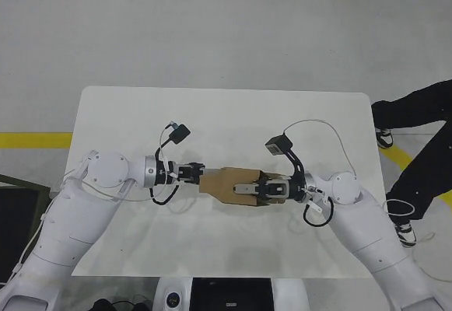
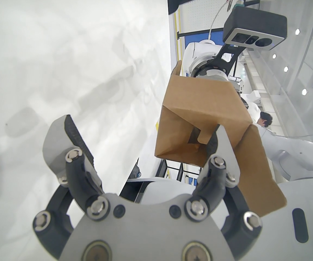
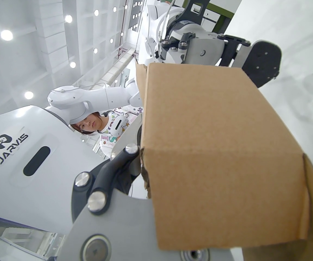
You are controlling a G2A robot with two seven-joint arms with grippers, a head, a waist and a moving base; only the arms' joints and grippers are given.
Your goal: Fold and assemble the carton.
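Brown carton (image 1: 224, 185) being held over the white table's (image 1: 226, 109) middle, right gripper (image 1: 249, 189) clamping it from three o'clock, left gripper (image 1: 197, 172) spreading wide at nine o'clock, one finger (image 2: 223, 142) poking into the open end.

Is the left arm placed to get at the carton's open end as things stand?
Probably yes. The left end effector is open right at the carton's open end, one finger beside the loose flap, nothing between them. The right end effector holds the far end.
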